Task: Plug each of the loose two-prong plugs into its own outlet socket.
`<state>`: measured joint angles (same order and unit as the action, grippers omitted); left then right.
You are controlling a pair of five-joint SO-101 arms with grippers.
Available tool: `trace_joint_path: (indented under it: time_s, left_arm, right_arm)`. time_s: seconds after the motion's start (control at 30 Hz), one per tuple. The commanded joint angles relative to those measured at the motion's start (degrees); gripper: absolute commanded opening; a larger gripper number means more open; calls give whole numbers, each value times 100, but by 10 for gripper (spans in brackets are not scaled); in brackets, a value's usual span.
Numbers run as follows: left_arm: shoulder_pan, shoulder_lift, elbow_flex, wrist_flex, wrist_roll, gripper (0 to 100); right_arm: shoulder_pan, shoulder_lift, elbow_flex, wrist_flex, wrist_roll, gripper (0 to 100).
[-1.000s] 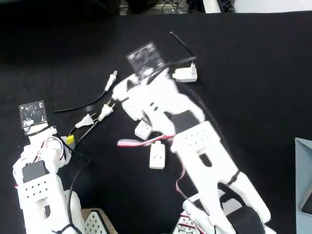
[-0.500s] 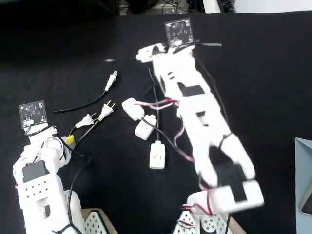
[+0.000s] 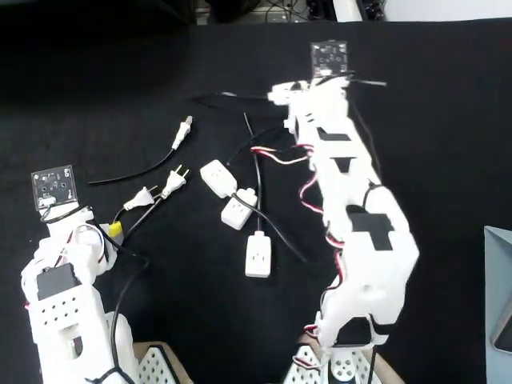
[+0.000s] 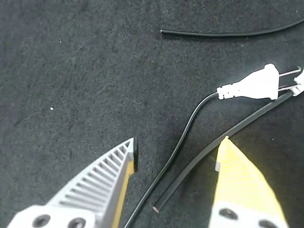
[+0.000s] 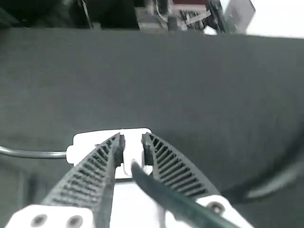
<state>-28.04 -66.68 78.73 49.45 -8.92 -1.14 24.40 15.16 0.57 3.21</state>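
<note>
From above, the right claw (image 3: 280, 94) hangs well past the white sockets (image 3: 258, 254), which lie back beside its forearm, but the plug it carries is already at another white socket. The left claw (image 4: 178, 140) is released, a two-prong plug (image 4: 251, 85) just ahead and cords (image 4: 187, 126) between its jaws: grip the body, not wire. The right claw (image 5: 132, 142) is clenched on a white corded plug.

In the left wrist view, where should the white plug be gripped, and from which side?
I would take the white plug by its flat body, between the prongs and the ribbed collar. It lies flat on the mat, so come from above with the left gripper turned so its open fingers close on the two long sides, clear of the black cable.
</note>
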Motion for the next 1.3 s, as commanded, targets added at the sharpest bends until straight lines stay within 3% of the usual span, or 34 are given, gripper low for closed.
trace_joint_path:
  time_s: [0.0,0.1,0.3,0.6,0.87,1.07,1.27]
  left_arm:
    - [-31,-62,-22,-123,44,274]
    - [154,-62,-13,-123,35,274]
    - [180,-62,-13,-123,35,274]
    - [171,-62,-13,-123,44,274]
    - [40,-62,-40,-123,44,274]
    - [-251,-62,-136,-132,352,274]
    - [-382,-62,-154,-132,360,274]
  right_arm:
    - [167,-400,-391,862,-9,15]
    - [167,-752,-356,1556,-9,31]
    - [123,-1349,-356,2954,-44,226]
    - [-114,-2167,-356,3297,-53,226]
    - [-1257,-2475,-356,4264,-167,226]
    - [-2224,-2079,-435,3912,-809,226]
    - [-2980,-1262,-470,2057,-1644,226]
